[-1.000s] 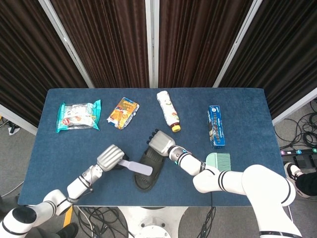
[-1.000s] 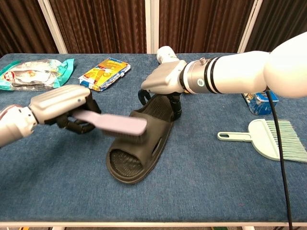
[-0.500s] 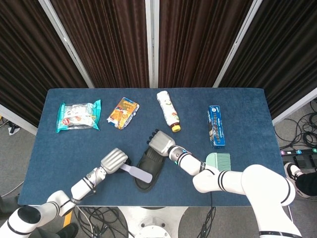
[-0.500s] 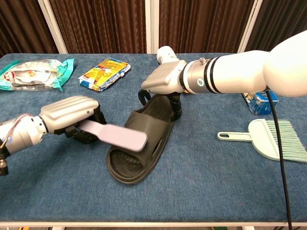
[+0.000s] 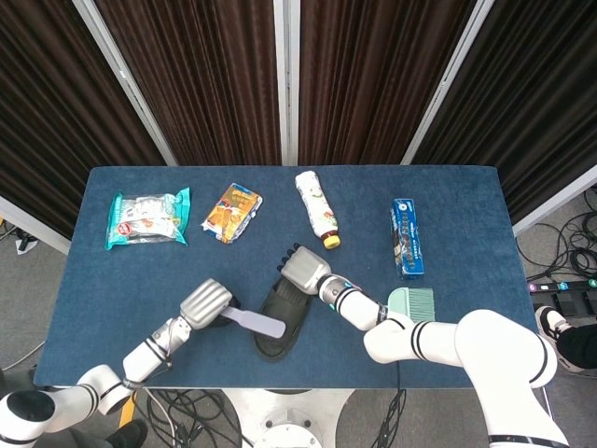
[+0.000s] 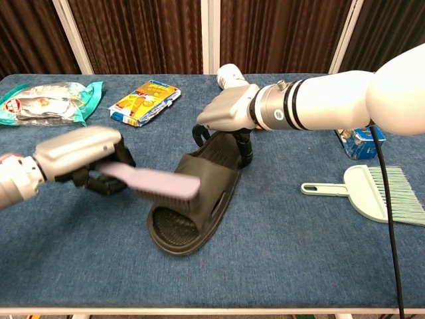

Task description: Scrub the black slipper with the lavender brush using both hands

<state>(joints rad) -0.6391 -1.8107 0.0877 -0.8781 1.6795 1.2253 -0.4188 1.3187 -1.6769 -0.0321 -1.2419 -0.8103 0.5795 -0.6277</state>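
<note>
Black slipper [image 6: 192, 199] lies sole-down on the blue table [image 5: 112, 280], between the two hands. Its long axis runs diagonally: the heel end points toward the right hand [image 6: 229, 109] and the rear of the table, and the toe end points toward the front edge, slightly to the left-hand side. In the head view the slipper [image 5: 280, 317] shows the same diagonal, with the toe end nearest the front edge.

Right hand [image 5: 301, 269]: positioned over the heel end of the slipper. Its dark fingers [image 6: 246, 149] curl down around the heel rim on both sides, gripping it.

Left hand [image 6: 80, 156]: positioned just to the left of the slipper, fingers closed around the handle of the lavender brush [image 6: 156, 183]. The brush extends from this hand toward the right hand, its long axis roughly level and slightly downward, crossing the slipper's axis. The brush head sits over the strap area of the slipper; whether the bristles touch it cannot be told, as this part is blurred. In the head view the left hand [image 5: 206, 303] and the brush [image 5: 256, 326] reach the left edge of the slipper.

Beyond the right hand, toward the rear: a bottle [image 5: 317, 222] lying on its side. To the right of the right hand: a mint-green dustpan brush [image 6: 378, 193] and a blue box [image 5: 407, 237]. Beyond the left hand: an orange snack packet [image 5: 232, 212] and a teal packet [image 5: 147, 218].
</note>
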